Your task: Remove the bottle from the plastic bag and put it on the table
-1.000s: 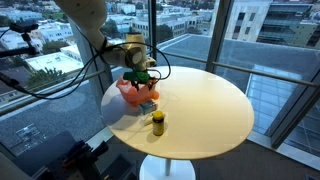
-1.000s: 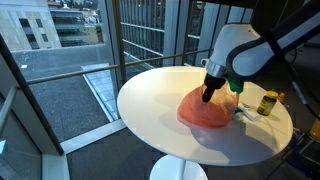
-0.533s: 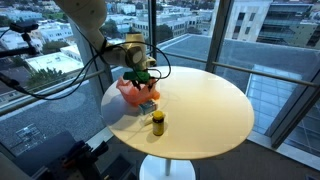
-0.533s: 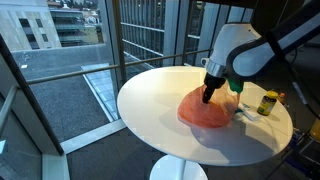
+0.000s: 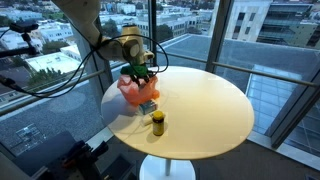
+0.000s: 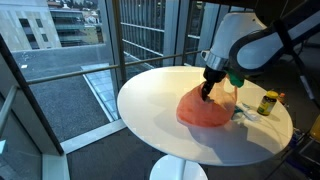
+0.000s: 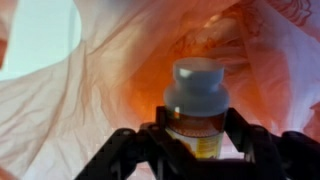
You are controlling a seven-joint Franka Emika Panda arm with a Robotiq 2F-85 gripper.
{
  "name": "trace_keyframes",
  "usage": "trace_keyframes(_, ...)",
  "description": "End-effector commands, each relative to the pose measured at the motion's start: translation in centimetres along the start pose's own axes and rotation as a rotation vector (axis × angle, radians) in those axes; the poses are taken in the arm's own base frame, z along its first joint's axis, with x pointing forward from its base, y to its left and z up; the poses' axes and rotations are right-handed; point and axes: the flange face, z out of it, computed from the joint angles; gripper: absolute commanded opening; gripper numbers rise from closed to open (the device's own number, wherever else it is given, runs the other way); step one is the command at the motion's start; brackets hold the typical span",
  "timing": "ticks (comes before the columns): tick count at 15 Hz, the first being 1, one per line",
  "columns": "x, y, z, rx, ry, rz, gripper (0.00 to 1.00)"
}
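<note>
Yellow jar (image 5: 157,123): yellow lid, upright, lower centre of the frame; the same jar (image 6: 267,103) shows at far right in an exterior view.
Window frames (image 6: 112,45): dark uprights, left half of the frame.
Buildings (image 5: 55,62): pale roofs beyond the glass, upper left.

In an exterior view, the round white table (image 5: 205,105) carries a crumpled orange plastic bag (image 5: 128,93) at nine o'clock and a small yellow jar (image 5: 157,123) near seven, some way in from the rim
</note>
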Motion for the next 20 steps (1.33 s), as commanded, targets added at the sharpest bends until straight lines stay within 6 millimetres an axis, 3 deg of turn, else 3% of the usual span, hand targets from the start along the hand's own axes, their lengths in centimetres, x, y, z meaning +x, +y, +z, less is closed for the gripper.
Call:
trace_keyframes(1,-0.5,-0.2,-2.4,-0.007,-0.006,0.014,0.36)
trace_keyframes(14,-2.4,-1.4,-8.4,0.046,-0.08,0.027,0.36)
trace_keyframes(20,-4.4,0.9,-12.2,0.039,-0.049,0.11,0.36)
